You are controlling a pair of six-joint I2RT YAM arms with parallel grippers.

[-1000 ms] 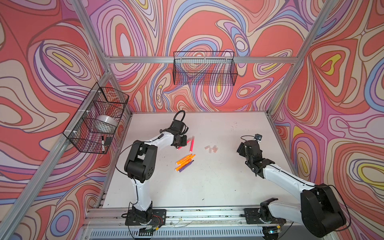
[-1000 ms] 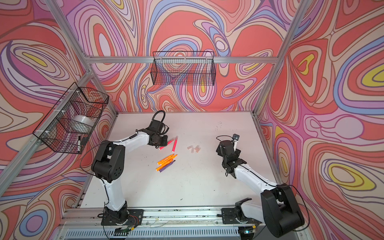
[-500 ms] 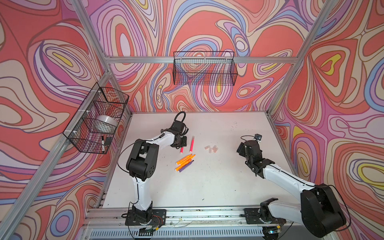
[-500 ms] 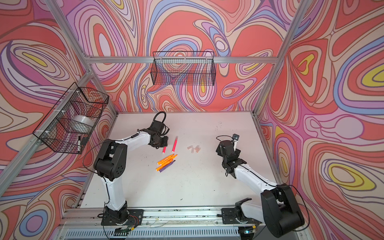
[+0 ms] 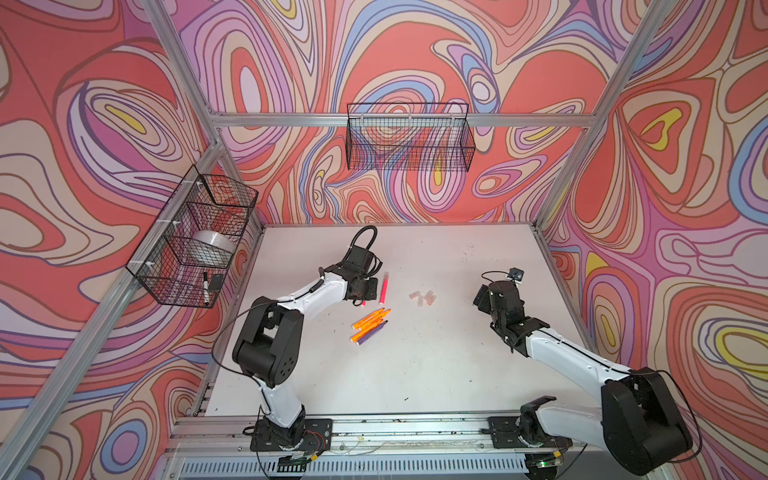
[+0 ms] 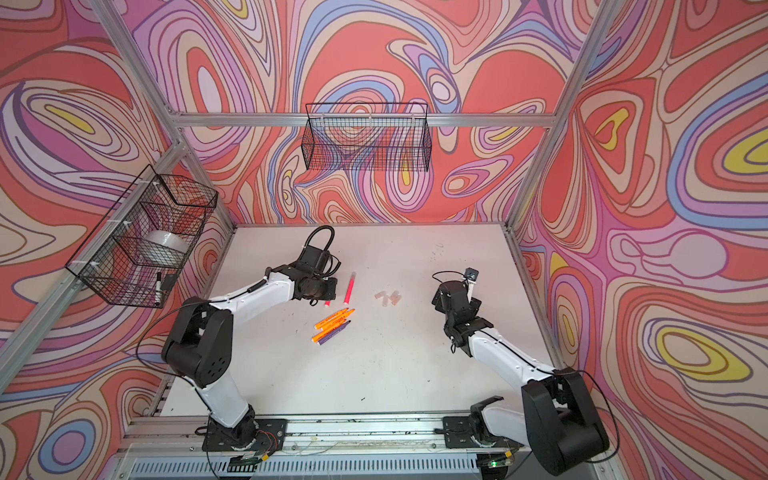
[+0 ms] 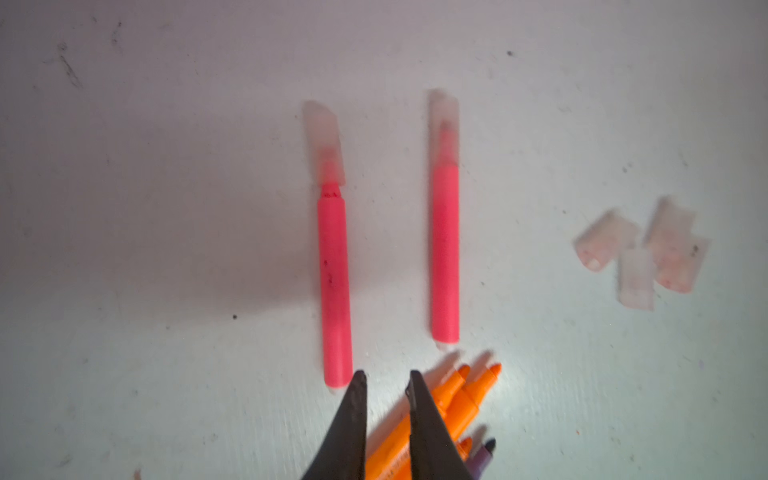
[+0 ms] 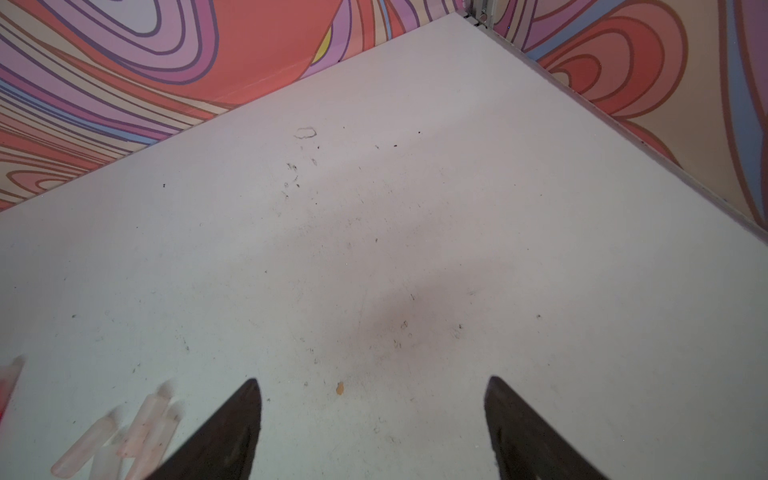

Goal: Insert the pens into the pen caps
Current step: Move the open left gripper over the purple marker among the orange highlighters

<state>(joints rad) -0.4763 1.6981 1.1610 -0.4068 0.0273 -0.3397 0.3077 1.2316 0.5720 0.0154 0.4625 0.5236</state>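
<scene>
The left arm (image 5: pixel 309 291) first: glossy white links, chunky black joints, and small holes dotted across its big shoulder housing (image 5: pixel 272 347). A thick black cable (image 5: pixel 365 237) loops up at the wrist and a thin cable (image 5: pixel 220 334) arcs out beside the elbow.

The right arm (image 5: pixel 569 357) has the same white-and-black scheme, plus a small square camera module (image 5: pixel 516 274) on a pale bracket with a fine cable (image 5: pixel 492 274) curling next to it.

Both arms stand on black base plates (image 5: pixel 291 432) at the worktop's near edge, with red wires (image 5: pixel 320 436) peeking out by the left one.

Up close, the left fingers (image 7: pixel 353 428) and right fingers (image 8: pixel 224 432) are dark and matte and taper to points.
</scene>
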